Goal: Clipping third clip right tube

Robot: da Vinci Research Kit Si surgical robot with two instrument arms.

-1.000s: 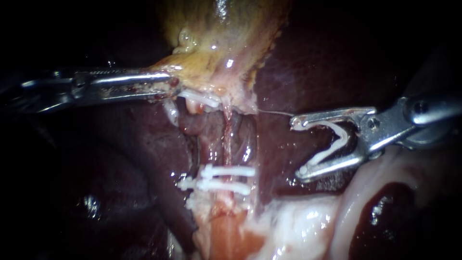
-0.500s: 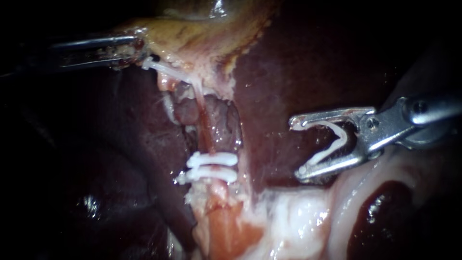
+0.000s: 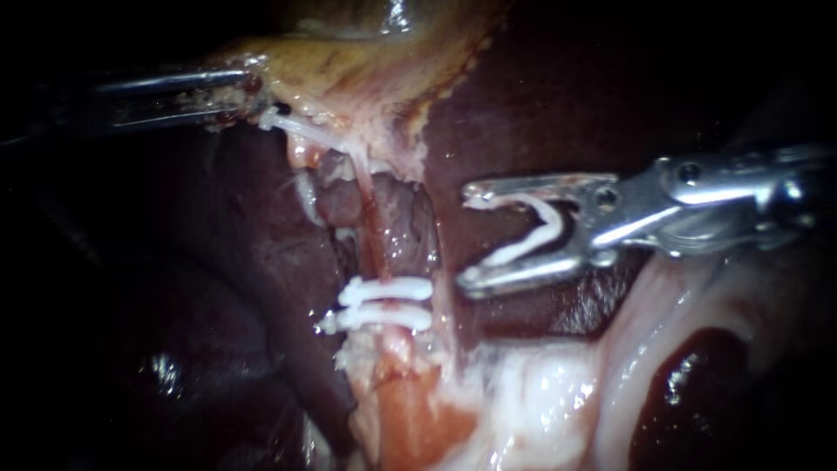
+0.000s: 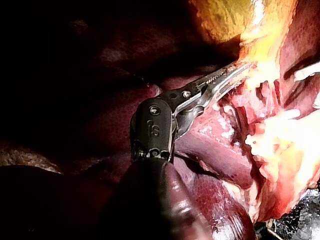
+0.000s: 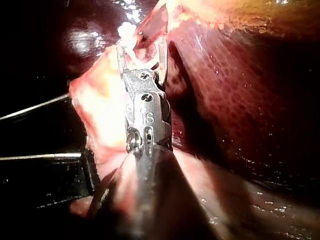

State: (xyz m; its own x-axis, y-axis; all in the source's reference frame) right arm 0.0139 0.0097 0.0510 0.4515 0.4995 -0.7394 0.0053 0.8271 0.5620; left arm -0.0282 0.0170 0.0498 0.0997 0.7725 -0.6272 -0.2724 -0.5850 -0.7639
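Clip status: loaded clip is white and bent into an open V. It sits between the jaws of the right instrument, one leg along each jaw and the mouth facing the tube. It is not around the tube. It lies off to the side over dark liver, and the jaw tips are near a thin pale strand that runs beside the tube.

Tube: reddish and glistening, running from under the gallbladder down to pale tissue. Two white clips cross it low down, upper clip and lower clip, close together and roughly parallel. The stretch above them is bare. Whether this is the task's right tube cannot be told.

Right instrument: shaft enters from the right, nearly level. Jaws are spread wide, and both bear on the loaded clip. In the right wrist view the right instrument also shows its jaws spread, with liver ahead of them.

Left instrument: shaft enters from the left, nearly level. Jaws are narrow, closed on the yellowish edge of the gallbladder. A white clip lies from that spot toward the top of the tube. In the left wrist view the left instrument has its jaw tips buried in bright yellow tissue.
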